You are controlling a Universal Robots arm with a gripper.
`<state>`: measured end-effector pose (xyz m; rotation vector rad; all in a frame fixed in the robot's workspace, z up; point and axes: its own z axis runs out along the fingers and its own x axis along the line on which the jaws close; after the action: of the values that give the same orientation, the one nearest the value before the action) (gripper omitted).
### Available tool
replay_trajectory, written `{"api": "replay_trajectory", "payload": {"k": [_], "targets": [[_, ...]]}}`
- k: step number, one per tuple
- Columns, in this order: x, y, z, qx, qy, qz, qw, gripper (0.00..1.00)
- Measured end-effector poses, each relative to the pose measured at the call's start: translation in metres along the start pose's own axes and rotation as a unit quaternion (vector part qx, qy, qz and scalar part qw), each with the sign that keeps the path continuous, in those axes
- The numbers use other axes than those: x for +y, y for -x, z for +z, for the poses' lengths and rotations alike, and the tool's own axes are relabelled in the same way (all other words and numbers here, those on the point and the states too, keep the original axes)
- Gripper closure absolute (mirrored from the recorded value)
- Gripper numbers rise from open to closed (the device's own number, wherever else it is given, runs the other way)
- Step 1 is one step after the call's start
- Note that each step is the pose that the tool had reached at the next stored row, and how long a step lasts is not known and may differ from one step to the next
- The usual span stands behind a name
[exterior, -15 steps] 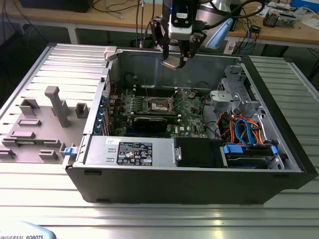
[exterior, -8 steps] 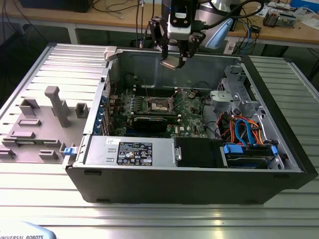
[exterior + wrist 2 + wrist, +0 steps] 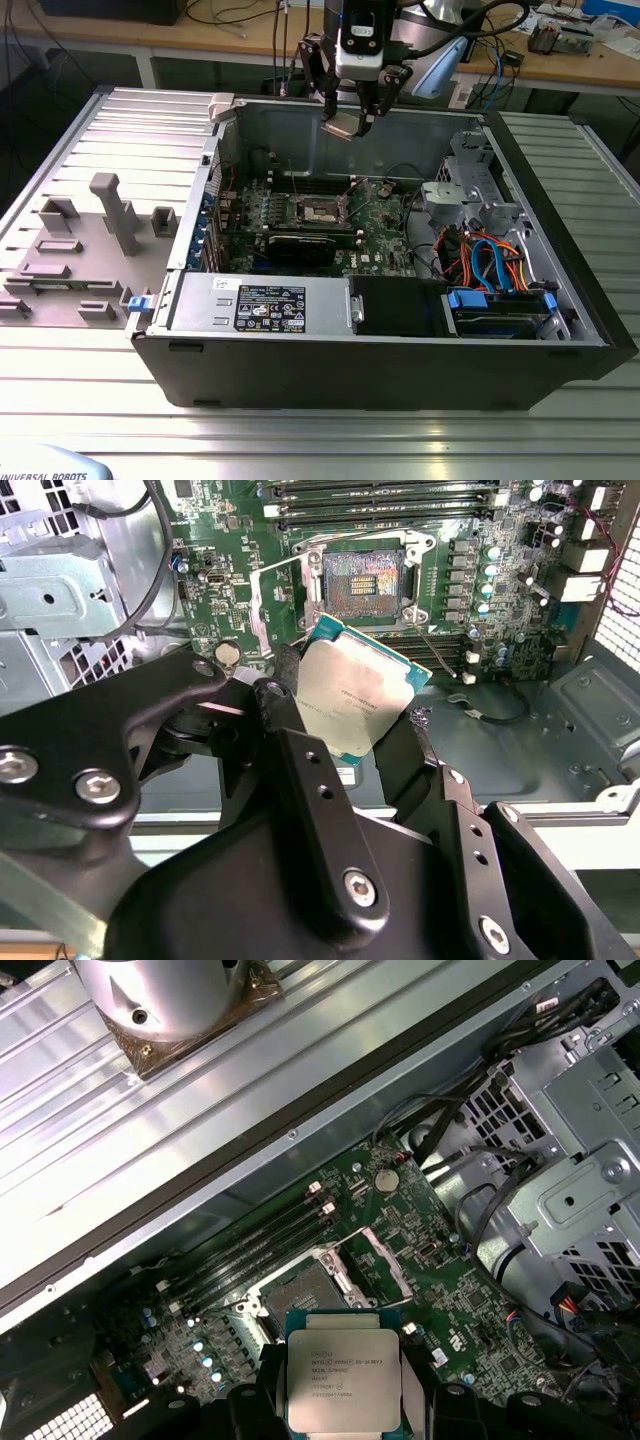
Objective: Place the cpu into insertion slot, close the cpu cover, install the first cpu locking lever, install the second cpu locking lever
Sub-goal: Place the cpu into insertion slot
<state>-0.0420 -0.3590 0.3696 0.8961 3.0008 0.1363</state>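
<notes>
I see the black two-finger gripper (image 3: 346, 120) hanging high over the open black and grey computer case (image 3: 400, 370), near its far wall in the exterior view. The fingers are clenched on the cpu (image 3: 340, 125), a small flat square chip with a dull silver metal top. It is pressed between them by two opposite edges and sits a little tilted. In both wrist views the cpu (image 3: 350, 695) (image 3: 343, 1380) is at the gripper tip with its silver top facing the cameras, and the gripper (image 3: 350, 708) (image 3: 345, 1398) holds it well apart from the green circuit board (image 3: 385, 250) below.

The insertion slot (image 3: 320, 210) (image 3: 358, 575) (image 3: 300, 1295), a small square socket with a dark centre and a shiny metal rim, lies bare on the board, with nothing in it. The cpu cover (image 3: 258, 605), a thin silvery frame plate, is swung open just beside the socket. The case lies on its side on a grooved aluminium table (image 3: 300, 440).
</notes>
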Motion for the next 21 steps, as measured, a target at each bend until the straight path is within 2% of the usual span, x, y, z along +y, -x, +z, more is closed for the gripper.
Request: {"api": "replay_trajectory", "payload": {"k": [4, 9, 12, 15, 18, 21], "targets": [[0.0000, 0.0000, 0.0003, -0.0021, 0.0002, 0.022, 0.9998, 0.46], [-0.0001, 0.0000, 0.0010, -0.0057, 0.0006, 0.062, 0.9980, 0.46], [-0.0001, 0.0000, 0.0016, -0.0078, 0.0008, 0.085, 0.9964, 0.46], [-0.0002, 0.0001, 0.0023, -0.0109, 0.0009, 0.117, 0.9931, 0.46], [-0.0002, 0.0001, 0.0025, -0.0124, 0.0010, 0.133, 0.9910, 0.46], [-0.0002, 0.0001, 0.0026, -0.0134, 0.0011, 0.145, 0.9894, 0.46]]}}
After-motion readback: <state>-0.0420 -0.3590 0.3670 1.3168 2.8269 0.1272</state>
